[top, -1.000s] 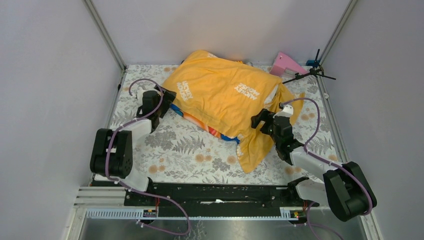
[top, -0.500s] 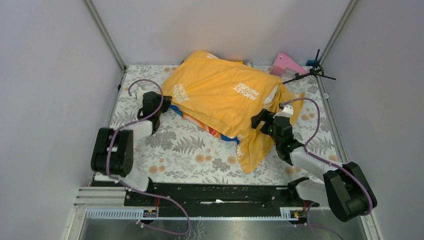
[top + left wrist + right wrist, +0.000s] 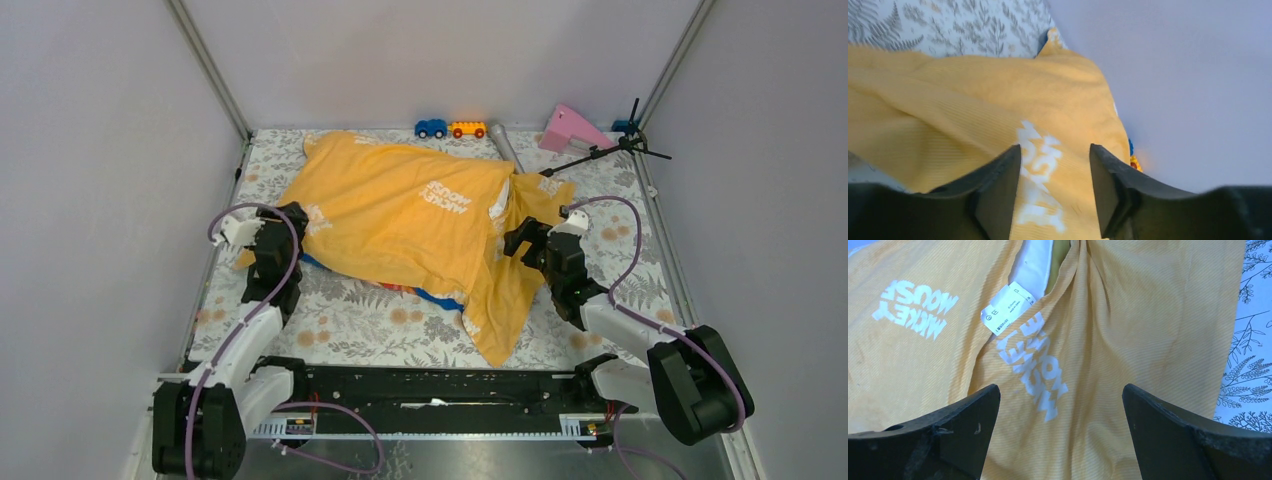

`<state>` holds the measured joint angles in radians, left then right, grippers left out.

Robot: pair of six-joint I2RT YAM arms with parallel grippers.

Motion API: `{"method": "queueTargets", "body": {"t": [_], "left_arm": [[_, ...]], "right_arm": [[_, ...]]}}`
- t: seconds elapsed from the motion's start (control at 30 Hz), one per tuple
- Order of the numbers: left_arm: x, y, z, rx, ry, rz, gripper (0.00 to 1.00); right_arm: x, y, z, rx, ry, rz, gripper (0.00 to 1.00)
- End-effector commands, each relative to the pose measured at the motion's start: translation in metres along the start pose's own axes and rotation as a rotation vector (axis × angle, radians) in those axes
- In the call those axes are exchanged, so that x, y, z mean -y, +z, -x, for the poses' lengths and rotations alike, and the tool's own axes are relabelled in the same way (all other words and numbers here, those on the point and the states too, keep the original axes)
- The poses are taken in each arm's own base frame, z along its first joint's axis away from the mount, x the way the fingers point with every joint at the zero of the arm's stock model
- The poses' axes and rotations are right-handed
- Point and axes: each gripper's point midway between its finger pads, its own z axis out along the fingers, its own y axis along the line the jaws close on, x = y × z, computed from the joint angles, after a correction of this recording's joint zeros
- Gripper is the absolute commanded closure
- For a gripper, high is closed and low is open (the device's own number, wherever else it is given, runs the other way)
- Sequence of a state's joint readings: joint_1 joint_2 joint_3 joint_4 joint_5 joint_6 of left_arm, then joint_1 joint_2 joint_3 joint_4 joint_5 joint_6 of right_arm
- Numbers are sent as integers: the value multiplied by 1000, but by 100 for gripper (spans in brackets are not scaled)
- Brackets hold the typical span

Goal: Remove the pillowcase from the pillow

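The orange-yellow pillowcase with white lettering lies across the mat, and a loose flap trails toward the front. Blue and red pattern shows under its near edge. The pillow is mostly hidden inside. A strip of its white and its yellow edge show at the case's opening, beside a white label. My left gripper is at the case's left end, with its fingers half open above the fabric. My right gripper hangs wide open over the bunched fabric near the opening.
A floral mat covers the table. At the back wall are a blue toy car, an orange toy car, a grey cylinder, a pink wedge and a black stand. Walls stand close on both sides.
My left arm swung left and toward the near edge, dragging the pillowcase and pillow left and flatter. The toy cars and grey cylinder at the back came into view. The right arm stayed put.
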<state>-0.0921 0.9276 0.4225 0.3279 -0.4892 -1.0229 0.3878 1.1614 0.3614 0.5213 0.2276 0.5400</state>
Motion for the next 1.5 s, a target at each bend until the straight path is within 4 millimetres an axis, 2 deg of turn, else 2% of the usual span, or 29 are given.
{"method": "queueTargets", "body": {"t": [0.0, 0.07, 0.1, 0.17, 0.27, 0.33, 0.4, 0.43, 0.47, 0.57, 0.63, 0.77, 0.83, 0.97, 1.0, 1.07, 1.13, 1.17, 1.2, 1.3, 1.4, 1.47], "left_arm": [[37, 4, -17, -134, 110, -84, 41], [57, -2, -37, -206, 137, -166, 34], [68, -8, -47, -231, 163, -216, 32], [96, -25, -67, -276, 242, -342, 29], [145, -64, -111, -381, 412, -577, 27], [164, -84, -144, -467, 542, -651, 26], [173, -100, -187, -586, 665, -726, 25], [184, -110, -199, -626, 696, -778, 25], [181, -114, -223, -692, 740, -806, 25], [176, -128, -273, -871, 829, -849, 27], [179, -139, -298, -946, 867, -882, 29], [178, -170, -329, -1012, 929, -989, 31], [174, -178, -341, -1043, 959, -997, 31], [156, -177, -359, -1116, 995, -954, 32], [153, -176, -362, -1127, 1001, -942, 40], [146, -164, -363, -1099, 1032, -869, 67], [144, -149, -351, -1012, 1038, -796, 81], [151, -144, -343, -969, 1021, -793, 84], [144, -141, -336, -947, 1018, -769, 87], [154, -137, -315, -884, 923, -788, 89], [153, -135, -301, -860, 858, -788, 90], [148, -135, -295, -859, 824, -793, 91]], "right_arm": [[-6, 1, 21, 66, 23, -7, 0], [-7, 3, 19, 56, 19, 1, 0], [-6, 3, 17, 49, -54, 10, 1], [-12, 5, 14, 32, 11, 26, 1], [-15, 9, 11, 10, 9, 35, 1], [-16, 10, 10, 1, 9, 36, 1], [-16, 9, 10, 2, 11, 36, 1], [-15, 8, 10, 5, 11, 33, 1], [-15, 8, 11, 11, 12, 31, 1], [-11, 5, 15, 31, 14, 19, 1], [-9, 3, 17, 44, 16, 7, 1], [-4, -1, 23, 75, 23, -11, 1], [-2, -4, 26, 92, 29, -17, 1], [-2, -8, 29, 115, 35, -13, 1], [-2, -8, 30, 118, 36, -14, 1], [-1, -7, 30, 117, 33, -16, 1], [-1, -7, 28, 111, 29, -15, 1], [-3, -6, 28, 109, 28, -10, 1], [-4, -5, 27, 102, 24, -3, 1], [-22, -2, 19, 46, -12, 90, 1], [-54, 1, 7, -48, -49, 249, 1], [-64, 4, 1, -85, -41, 296, 1]]}}
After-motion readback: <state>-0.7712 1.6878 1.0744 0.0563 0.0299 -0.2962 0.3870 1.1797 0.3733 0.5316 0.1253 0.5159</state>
